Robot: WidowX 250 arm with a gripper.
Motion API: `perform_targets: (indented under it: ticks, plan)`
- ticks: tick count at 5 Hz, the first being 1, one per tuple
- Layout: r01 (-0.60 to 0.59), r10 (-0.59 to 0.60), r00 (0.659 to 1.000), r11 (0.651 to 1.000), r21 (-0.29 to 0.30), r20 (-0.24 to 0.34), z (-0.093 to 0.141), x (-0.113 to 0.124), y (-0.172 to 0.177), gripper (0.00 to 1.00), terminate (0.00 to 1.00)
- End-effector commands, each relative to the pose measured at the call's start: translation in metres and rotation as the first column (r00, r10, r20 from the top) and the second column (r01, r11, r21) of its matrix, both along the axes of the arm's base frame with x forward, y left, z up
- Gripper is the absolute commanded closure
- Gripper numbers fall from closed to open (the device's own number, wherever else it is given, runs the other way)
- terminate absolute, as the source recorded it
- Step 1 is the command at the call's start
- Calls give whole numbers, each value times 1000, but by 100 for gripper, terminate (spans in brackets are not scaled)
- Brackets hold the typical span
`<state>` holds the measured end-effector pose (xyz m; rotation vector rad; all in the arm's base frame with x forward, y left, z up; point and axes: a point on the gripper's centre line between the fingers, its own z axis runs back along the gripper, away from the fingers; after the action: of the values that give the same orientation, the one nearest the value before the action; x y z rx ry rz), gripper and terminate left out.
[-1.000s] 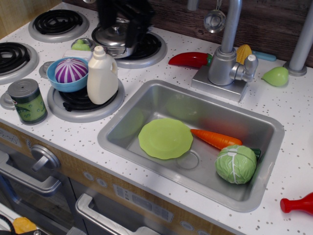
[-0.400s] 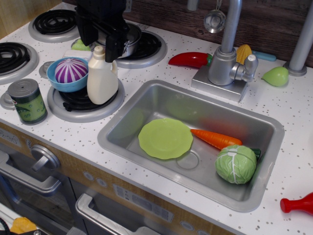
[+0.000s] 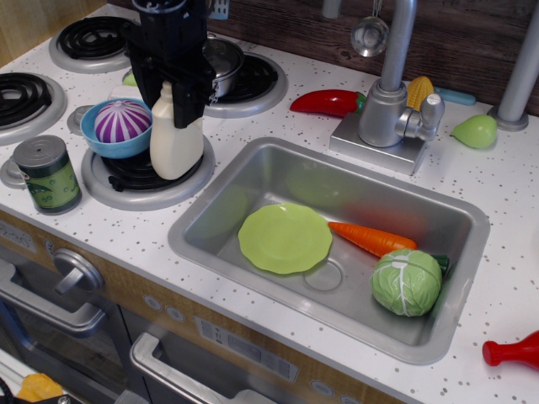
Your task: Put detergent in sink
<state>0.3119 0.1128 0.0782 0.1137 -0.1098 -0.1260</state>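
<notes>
Nearest the front edge of the white speckled worktop (image 3: 126, 231) – a green-labelled tin can with a grey lid (image 3: 47, 172) at left, upright beside a burner. At far right, part of a red plastic toy piece (image 3: 514, 349).

Centre: the rectangular steel sink (image 3: 202, 227) holds a flat lime-green plate (image 3: 285, 237), an orange toy carrot (image 3: 370, 238) just right of it, and a pale green toy cabbage (image 3: 407, 282) in the near right corner.

Left of the sink, the cream-white plastic jug-shaped detergent bottle (image 3: 174, 139) stands upright on a black coil burner (image 3: 126, 172), outside the basin. A blue bowl holding a purple-and-white striped ball (image 3: 120, 124) touches its left side.

The black gripper (image 3: 171, 82) sits over the bottle's top – jaws straddle the neck and hide the cap; whether they press on it, cannot tell.

Behind: a small steel pot (image 3: 226, 63) on a rear burner, a grey faucet (image 3: 389, 105), a red toy pepper (image 3: 327, 102), a yellow corn cob (image 3: 419, 91) and a light green pear (image 3: 475, 130).
</notes>
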Motion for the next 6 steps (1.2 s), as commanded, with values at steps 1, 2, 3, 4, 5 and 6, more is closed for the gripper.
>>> perform_targets:
  ticks: [1,2,3,4,5,6]
  plan:
    - [38,-39,999,999,-14,-12,13,5,-10,100,0]
    - [49,-49,999,999,7,-15,34,9,-28,100,0]
    - [32,-31,999,999,13,-22,49,11,-64,100,0]
    - [28,-28,999,1000,-12,15,34,14,-90,100,0]
    - [49,-45,996,998,-49,80,1,16,-107,100,0]
    - [55,-49,995,996,-65,90,-8,15,-112,100,0]
